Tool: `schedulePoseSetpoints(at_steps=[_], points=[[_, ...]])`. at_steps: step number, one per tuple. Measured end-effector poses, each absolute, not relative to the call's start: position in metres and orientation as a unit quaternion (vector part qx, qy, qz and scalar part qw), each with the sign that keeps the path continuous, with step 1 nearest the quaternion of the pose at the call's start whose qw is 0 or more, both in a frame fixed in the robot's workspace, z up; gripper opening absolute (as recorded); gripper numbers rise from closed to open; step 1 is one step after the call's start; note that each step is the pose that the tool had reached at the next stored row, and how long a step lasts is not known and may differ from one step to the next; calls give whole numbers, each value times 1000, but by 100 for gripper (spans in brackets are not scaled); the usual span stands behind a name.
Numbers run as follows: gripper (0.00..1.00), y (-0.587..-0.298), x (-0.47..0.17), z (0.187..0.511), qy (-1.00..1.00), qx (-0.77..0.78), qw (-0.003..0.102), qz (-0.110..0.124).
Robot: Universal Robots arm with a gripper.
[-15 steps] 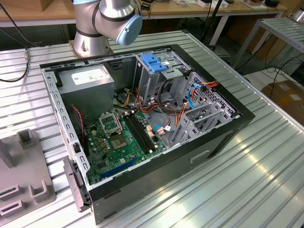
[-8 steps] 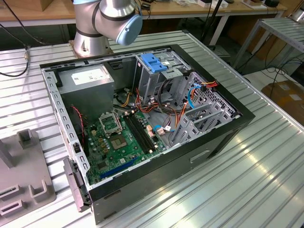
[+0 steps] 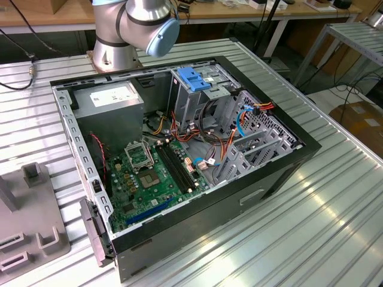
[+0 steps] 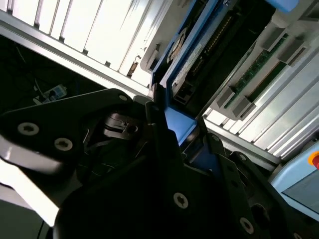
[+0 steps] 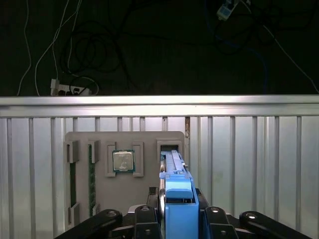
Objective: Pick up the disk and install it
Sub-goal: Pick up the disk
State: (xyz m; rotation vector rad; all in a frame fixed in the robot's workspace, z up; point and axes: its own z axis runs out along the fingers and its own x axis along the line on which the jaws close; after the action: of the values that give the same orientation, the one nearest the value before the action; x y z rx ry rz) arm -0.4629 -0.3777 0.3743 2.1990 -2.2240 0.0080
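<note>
The disk stands on edge between the dark fingers of my gripper, which is shut on its bright blue side-rail frame. In the first wrist view its far end reaches to the open slot of a grey parts tray; whether it still sits in that slot I cannot tell. The second wrist view shows the same disk from the side, with its grey metal body, label and blue rail clamped in the gripper.
The tray holds a processor chip and memory sticks on a ribbed metal table. In the exterior view an open computer case lies on the table, with a drive cage topped by a blue bracket, and the arm's base behind it.
</note>
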Motion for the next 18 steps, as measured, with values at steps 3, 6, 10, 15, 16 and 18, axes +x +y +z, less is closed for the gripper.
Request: schedulePoseSetpoints(at_steps=[3, 6, 10, 15, 16, 18], points=[[37, -378, -463, 377, -711, 703, 7, 3], [37, -378, -463, 377, -711, 703, 7, 3], [37, -378, -463, 377, -711, 703, 7, 3], [37, -378, -463, 378, -711, 703, 6, 2], [37, -378, -463, 378, -711, 703, 6, 2], [37, -378, -463, 380, -711, 703, 6, 2]])
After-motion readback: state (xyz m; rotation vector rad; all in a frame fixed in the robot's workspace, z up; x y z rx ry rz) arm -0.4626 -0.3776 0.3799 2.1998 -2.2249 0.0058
